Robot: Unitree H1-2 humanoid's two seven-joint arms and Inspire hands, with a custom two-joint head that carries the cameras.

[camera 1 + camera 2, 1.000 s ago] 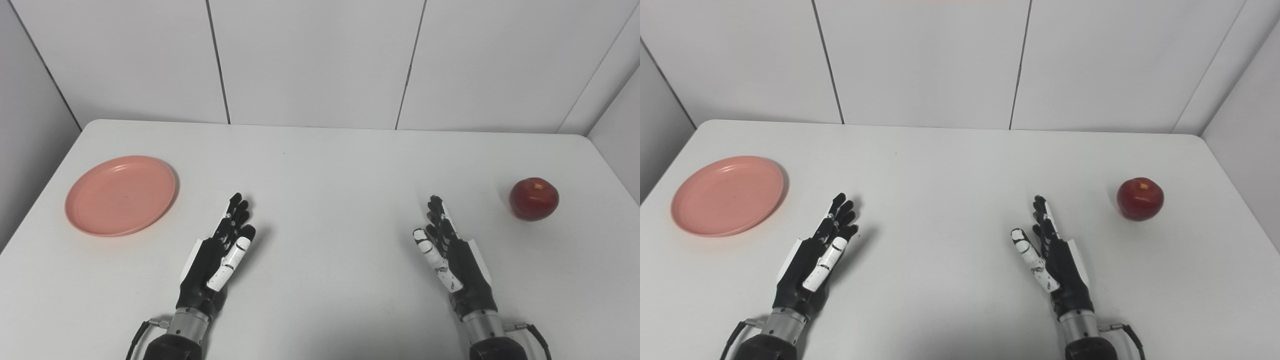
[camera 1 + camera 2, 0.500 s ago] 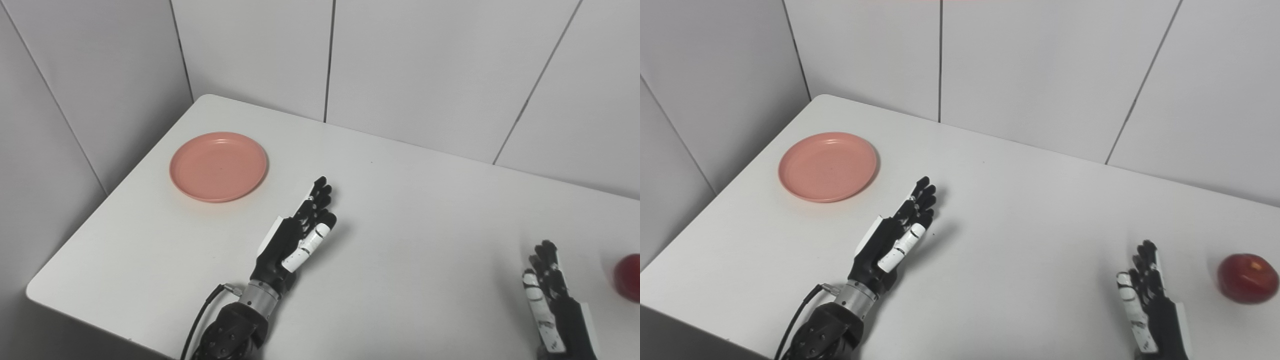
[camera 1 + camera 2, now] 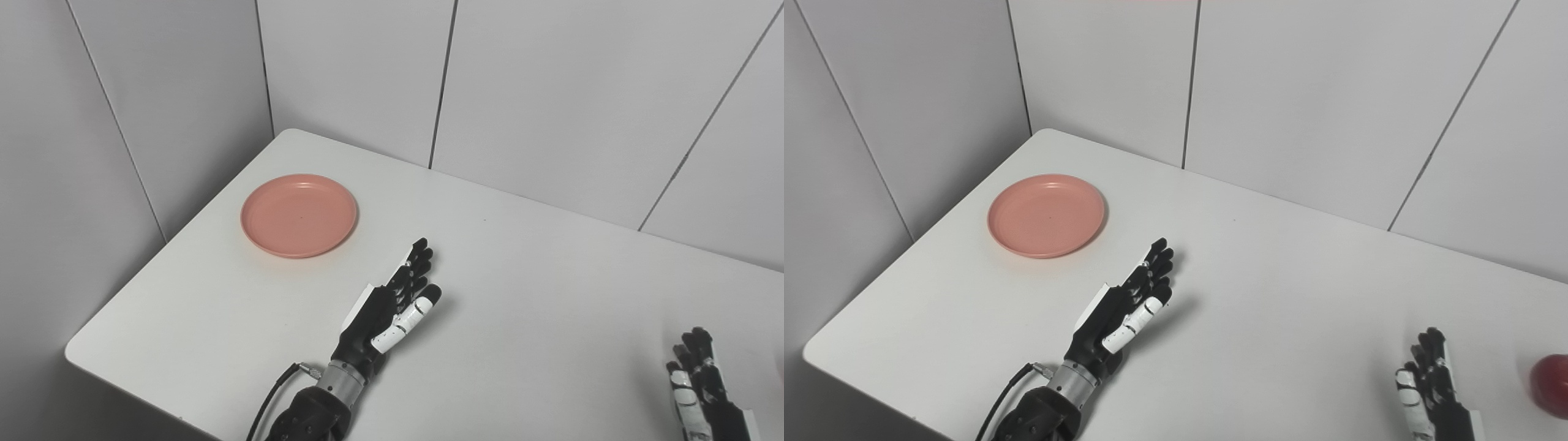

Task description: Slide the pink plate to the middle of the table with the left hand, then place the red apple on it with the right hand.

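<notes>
Nothing of your task was done at this moment, as far as the pictures showed. Your pink plate point(image 3: 299, 215) lay flat near the far left corner of the table point(image 3: 520, 294), well apart from the middle, with nothing on it. Your left hand point(image 3: 392, 303) was held out flat just over the tabletop, fingers straight and close together, thumb apart, holding nothing; it sat nearer you and to the right of the plate, clear of its rim. Your right hand point(image 3: 1433, 392) was low at the right, cut off by the bottom edge; its fingers looked straight and empty, though so little of it showed that I would only say it probably held nothing. The red apple point(image 3: 1549, 386) stood on the table at the far right edge of the right eye view, partly out of frame, apart from that hand. Both steps were left: you had yet to reach and slide the plate, then lift the apple onto it.
</notes>
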